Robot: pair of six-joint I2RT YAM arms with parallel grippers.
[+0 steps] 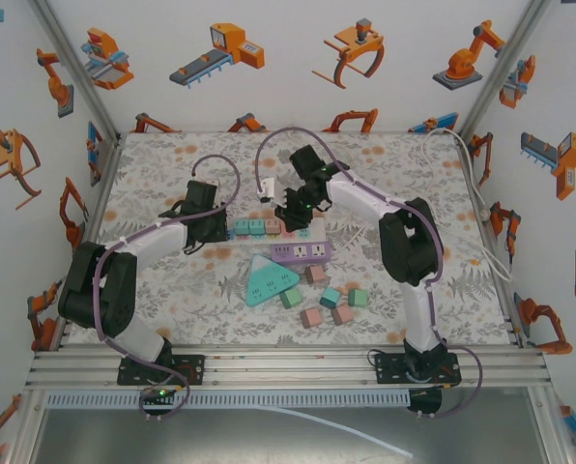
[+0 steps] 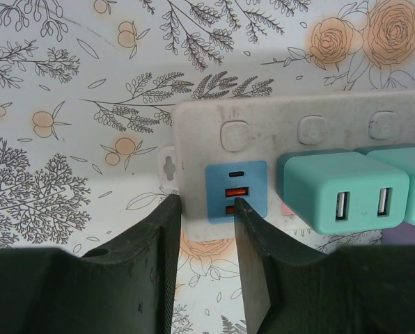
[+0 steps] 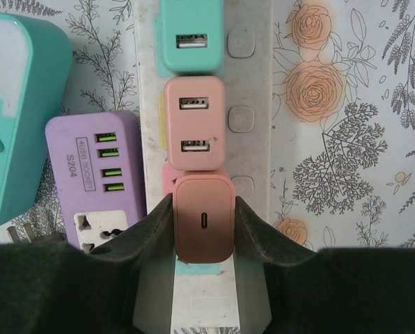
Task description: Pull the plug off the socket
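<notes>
The right end effector (image 3: 204,203) is clamped on the salmon-pink rounded plastic charger plug (image 3: 203,236), one finger on each long flank. From above, the plug is the last charger toward 3 o'clock on the white plastic power strip (image 3: 253,83), near the middle of the table (image 1: 414,174). The left end effector (image 2: 206,202) is at the strip's 9 o'clock end, its fingertips over the corner by the blue USB panel (image 2: 253,182), apparently as a brace.

The plug is likely light and rigid, with a smooth shell that could slip. Friction at its pins is the main resistance. The flanks are the right place to hold it, low and square, and the pull should run straight along the pins without rocking. The strip looks light too and would lift with the plug unless it is held down.

In the right wrist view, a pink two-port charger (image 3: 194,124) sits just beside the plug at 12 o'clock, and a purple multi-socket block (image 3: 99,177) lies at 9 o'clock.

The table carries a flat floral-printed cover, probably offering little grip. The walls are white, printed with orange robot cartoons (image 1: 225,48), and are framed by aluminium posts.
</notes>
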